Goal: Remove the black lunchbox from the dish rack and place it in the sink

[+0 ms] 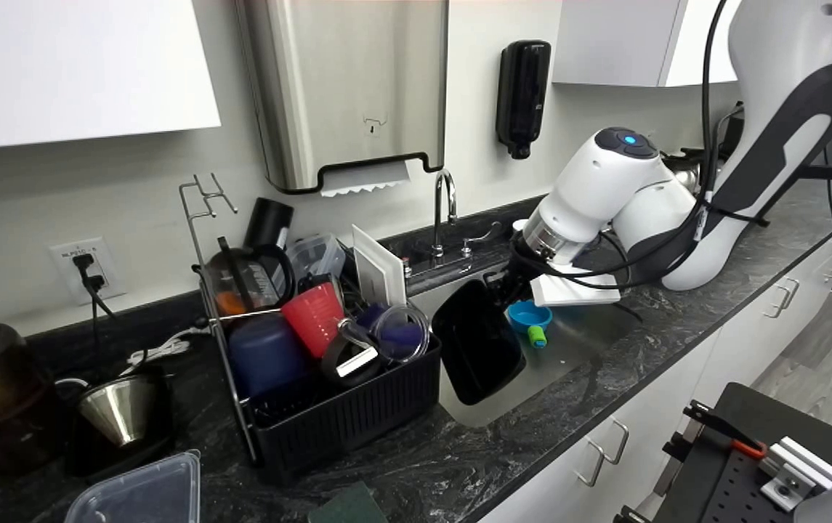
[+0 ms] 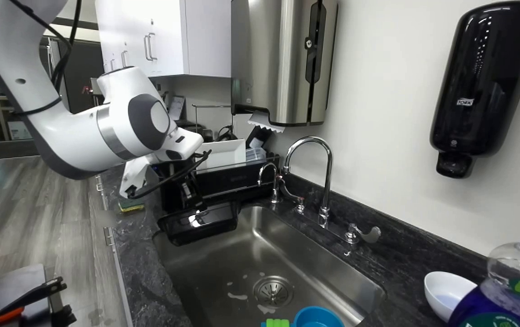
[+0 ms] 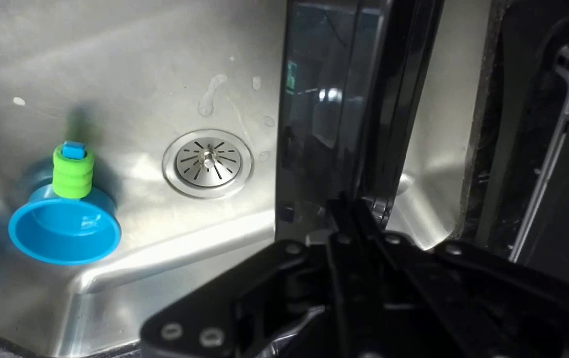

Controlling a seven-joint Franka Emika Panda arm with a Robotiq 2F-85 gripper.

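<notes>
Claw [image 3: 351,209] grips black lunchbox [image 1: 477,345] (tilted) over sink [image 2: 219,272].

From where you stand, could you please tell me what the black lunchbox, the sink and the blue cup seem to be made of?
The black lunchbox looks like glossy plastic: sharp reflections show on its outside. The sink seems satin stainless steel, grey with soft bright streaks. The blue cup is probably plastic, smooth and evenly coloured, with a small shine inside.

The sink [image 2: 210,268] offers room around its drain [image 3: 208,164], between obstacles: 1 blue cup [image 3: 65,226] and the black lunchbox [image 1: 477,345].
</notes>
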